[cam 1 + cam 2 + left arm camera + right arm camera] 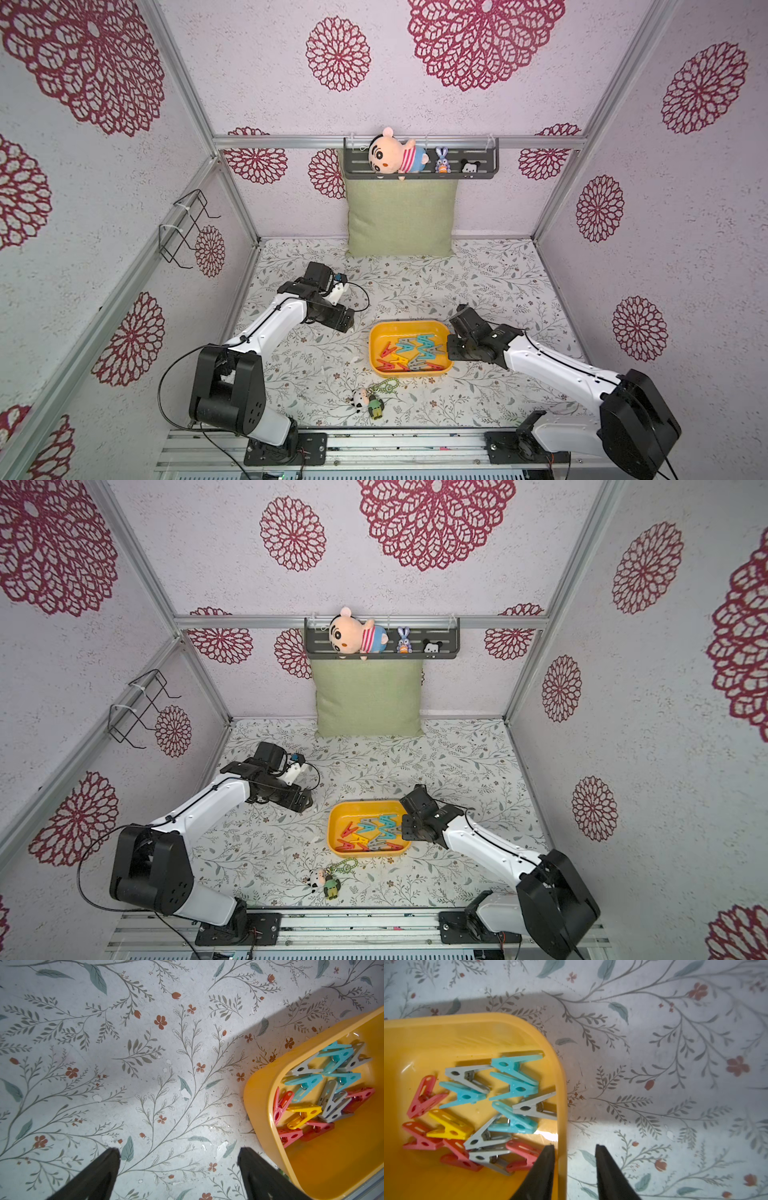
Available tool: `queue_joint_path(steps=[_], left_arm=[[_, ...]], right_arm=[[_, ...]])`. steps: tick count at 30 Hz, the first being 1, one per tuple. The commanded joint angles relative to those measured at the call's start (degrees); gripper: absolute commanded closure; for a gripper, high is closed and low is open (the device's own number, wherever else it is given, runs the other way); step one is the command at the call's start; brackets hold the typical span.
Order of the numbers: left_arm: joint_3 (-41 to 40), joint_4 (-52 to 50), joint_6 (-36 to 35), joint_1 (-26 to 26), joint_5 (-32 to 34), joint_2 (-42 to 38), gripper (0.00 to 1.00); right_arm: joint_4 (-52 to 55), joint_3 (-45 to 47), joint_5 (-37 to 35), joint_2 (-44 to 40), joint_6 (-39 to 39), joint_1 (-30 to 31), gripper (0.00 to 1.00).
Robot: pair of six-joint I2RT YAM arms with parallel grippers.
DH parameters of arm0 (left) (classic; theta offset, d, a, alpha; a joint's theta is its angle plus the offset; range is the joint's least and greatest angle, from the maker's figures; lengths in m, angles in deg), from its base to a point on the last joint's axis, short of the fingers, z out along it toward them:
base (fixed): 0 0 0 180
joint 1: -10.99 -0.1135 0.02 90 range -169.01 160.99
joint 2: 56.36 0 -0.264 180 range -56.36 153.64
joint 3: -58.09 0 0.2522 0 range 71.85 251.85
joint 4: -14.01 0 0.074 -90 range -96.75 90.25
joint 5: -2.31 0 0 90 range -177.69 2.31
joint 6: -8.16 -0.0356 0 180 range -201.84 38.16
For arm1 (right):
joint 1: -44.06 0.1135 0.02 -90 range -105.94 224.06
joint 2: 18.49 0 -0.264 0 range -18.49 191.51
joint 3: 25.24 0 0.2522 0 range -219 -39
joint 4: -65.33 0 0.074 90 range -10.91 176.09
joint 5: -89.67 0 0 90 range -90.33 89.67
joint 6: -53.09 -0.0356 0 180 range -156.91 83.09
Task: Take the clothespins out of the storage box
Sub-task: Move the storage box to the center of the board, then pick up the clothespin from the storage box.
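Observation:
The yellow storage box (384, 336) (341, 818) sits on the floral table, right of centre. Several clothespins (415, 351) (374, 833) in red, teal, grey and yellow lie heaped inside it. In the right wrist view my right gripper (575, 1147) is open and straddles the box wall (562, 1105): one finger is inside by a red clothespin (523, 1151), the other outside over the table. It holds nothing. My left gripper (179, 1153) is wide open and empty, above bare table left of the box (261, 1093); the clothespins (324, 1093) show beside it.
A plush keychain (368, 401) with a green chain lies in front of the box. A green pillow (401, 218) leans on the back wall under a dark shelf (482, 162) with toys. A wire rack (185, 228) hangs on the left wall.

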Motion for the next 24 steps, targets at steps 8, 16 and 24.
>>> queue_joint_path(steps=[8,16,24], left_arm=[[-0.5,0.8,-0.8,0.4,2.1,0.3,0.02],[0.8,0.6,-0.5,0.2,4.1,1.7,0.02],[6.7,-3.4,-7.9,1.4,2.1,4.2,0.02]], right_arm=[[8.6,-14.0,2.1,-0.4,9.5,1.8,0.45],[6.9,-19.5,6.4,8.4,14.6,3.7,0.63],[7.6,-20.3,4.2,14.3,16.5,4.4,0.64]])
